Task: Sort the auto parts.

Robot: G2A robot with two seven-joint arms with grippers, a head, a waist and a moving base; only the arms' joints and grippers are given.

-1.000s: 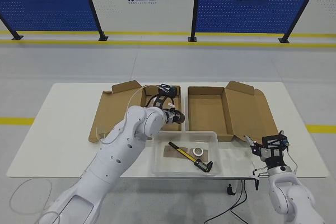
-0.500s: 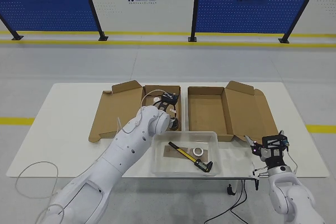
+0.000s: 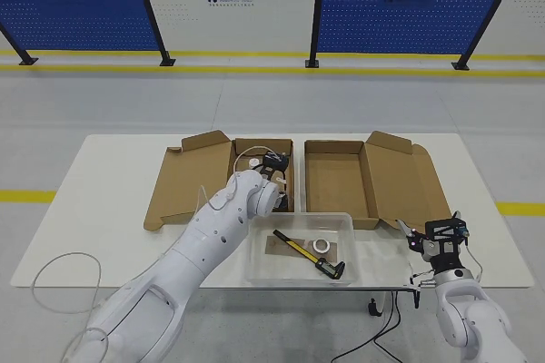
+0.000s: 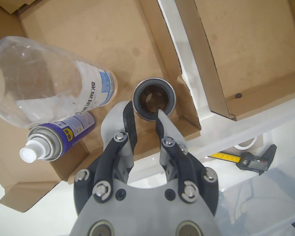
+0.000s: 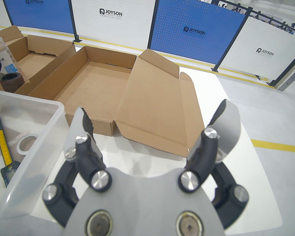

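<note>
Placing step, as I judge it: the left pincer lets go of the bearing's wall, one finger in the bore, low in the left box, at the corner nearest the clear bin. Next it must lift straight out. The left arm stretches over the bin's corner. The right pincer hangs wide open by the table's right front corner.

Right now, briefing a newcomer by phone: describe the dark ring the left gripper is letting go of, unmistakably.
On the white table, take the left open cardboard box, corner nearest the clear plastic bin. There the left gripper is letting go of a squat, hollow dark metal ring, unlike the tall clear bottle and blue spray can beside.
</note>
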